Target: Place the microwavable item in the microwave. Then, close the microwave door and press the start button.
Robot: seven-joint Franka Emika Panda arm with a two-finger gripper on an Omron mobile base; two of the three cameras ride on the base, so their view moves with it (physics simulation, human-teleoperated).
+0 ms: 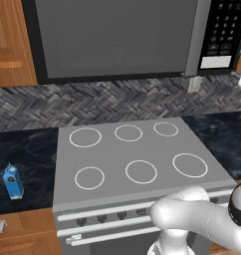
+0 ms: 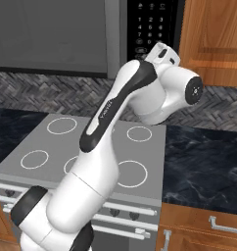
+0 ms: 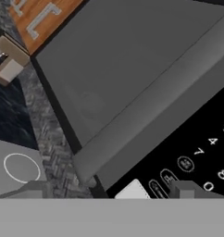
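While the arm rises at five o'clock in the left base view, the microwave [image 1: 117, 40] hangs above the stove [image 1: 137, 159] with its microwave door [image 1: 112, 37] shut; a faint mug outline shows through the tinted glass. A blue carton [image 1: 12, 182] stands on the counter [image 1: 23, 159] at nine o'clock.

From the right base view, the arm's wrist sits against the keypad panel [image 2: 150, 27] at one o'clock.

Seen from the hand, the claw [image 3: 109, 190] is released, fingertips [image 3: 188, 190] wide apart, the right one just beside the keypad's lower buttons.
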